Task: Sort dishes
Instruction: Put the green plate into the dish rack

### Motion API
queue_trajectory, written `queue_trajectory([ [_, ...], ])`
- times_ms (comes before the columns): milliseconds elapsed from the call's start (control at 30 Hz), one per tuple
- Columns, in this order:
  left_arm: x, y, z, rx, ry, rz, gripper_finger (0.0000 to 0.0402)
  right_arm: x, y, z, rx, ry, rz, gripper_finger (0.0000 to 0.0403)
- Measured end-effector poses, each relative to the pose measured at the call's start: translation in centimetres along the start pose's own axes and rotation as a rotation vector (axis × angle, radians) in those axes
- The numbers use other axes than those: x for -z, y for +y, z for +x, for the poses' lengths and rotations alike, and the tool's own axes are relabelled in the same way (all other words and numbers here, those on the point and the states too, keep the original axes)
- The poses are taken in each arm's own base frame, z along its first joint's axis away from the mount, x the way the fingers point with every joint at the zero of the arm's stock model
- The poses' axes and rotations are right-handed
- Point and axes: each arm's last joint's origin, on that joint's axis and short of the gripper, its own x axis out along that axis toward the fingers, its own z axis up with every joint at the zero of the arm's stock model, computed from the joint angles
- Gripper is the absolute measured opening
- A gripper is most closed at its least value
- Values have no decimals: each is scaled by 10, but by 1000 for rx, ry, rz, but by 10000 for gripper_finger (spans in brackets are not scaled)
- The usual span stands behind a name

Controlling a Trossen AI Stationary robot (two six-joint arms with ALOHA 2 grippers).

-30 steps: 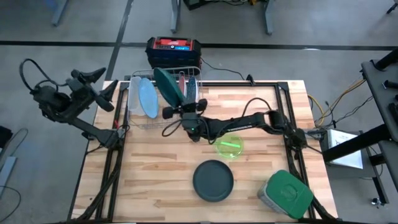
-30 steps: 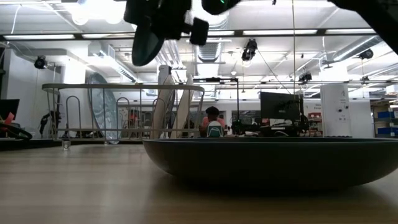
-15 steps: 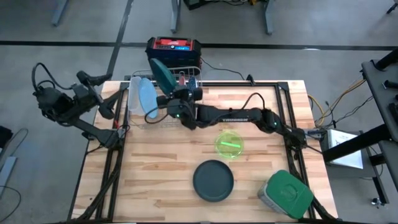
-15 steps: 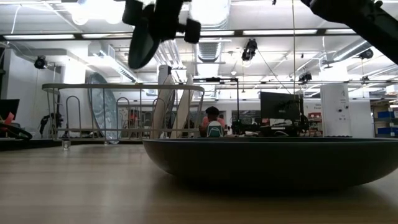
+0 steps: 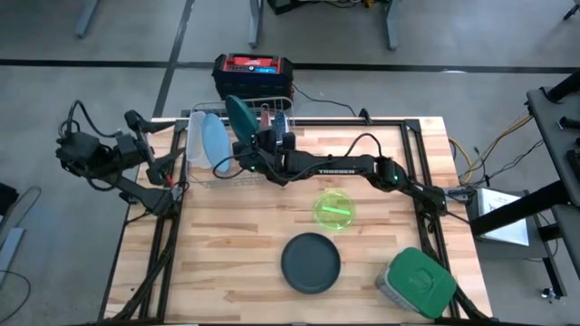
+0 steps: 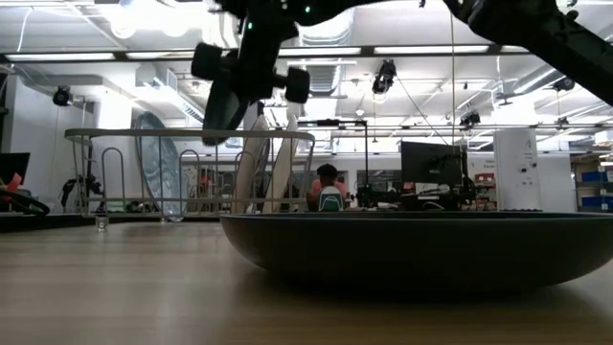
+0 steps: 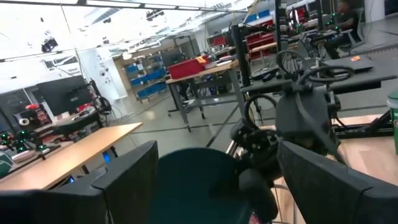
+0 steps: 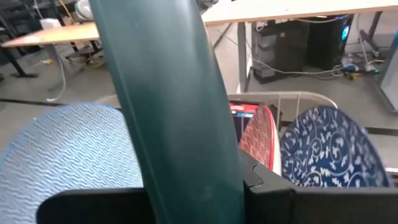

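Note:
My right gripper (image 5: pixel 256 147) is shut on a dark green plate (image 5: pixel 239 116) and holds it on edge over the wire rack (image 5: pixel 272 98) at the table's far left. In the rack stand a white plastic bin, a light blue plate (image 5: pixel 215 145), a reddish plate (image 8: pixel 256 134) and a blue patterned plate (image 8: pixel 323 149). A lime green bowl (image 5: pixel 334 210) and a dark grey plate (image 5: pixel 310 263) lie flat on the table. My left gripper (image 5: pixel 152 138) stands open beyond the table's left edge and faces the rack. My right gripper pinches the dark green plate at its rim (image 8: pixel 208 177), one finger (image 8: pixel 93 205) on each face. The fingers come about level from the table's right side. The plate stands on edge out beyond them, tilted, lifted clear over the rack's slots (image 6: pixel 222 96).
A square grey container with a green lid (image 5: pixel 417 282) sits at the near right corner. A red and black box (image 5: pixel 253 72) stands on the floor behind the rack. The dark grey plate (image 6: pixel 421 244) fills the low view's foreground. Bare wood lies at the table's near left.
My right gripper has kept the dark green plate over the rack and turned its wrist. The plate has sunk a little and stands more upright. My left gripper has tipped and rolled in place.

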Motion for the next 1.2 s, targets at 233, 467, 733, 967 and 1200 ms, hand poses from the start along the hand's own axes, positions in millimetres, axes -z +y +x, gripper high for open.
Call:
queue_trajectory([
  [233, 3, -1, 0, 7, 24, -15, 320, 14, -2, 10, 30, 5, -32, 13],
  [467, 6, -2, 0, 15, 49, -30, 320, 20, -7, 20, 57, 7, -32, 13],
  [733, 7, -2, 0, 15, 50, -44, 320, 17, -10, 27, 63, 10, -3, 13],
  [967, 6, -2, 0, 14, 50, -75, 320, 17, -12, 32, 60, 21, 66, 13],
  [1200, 6, -2, 0, 13, 50, -117, 320, 17, -14, 35, 66, 8, 88, 13],
])
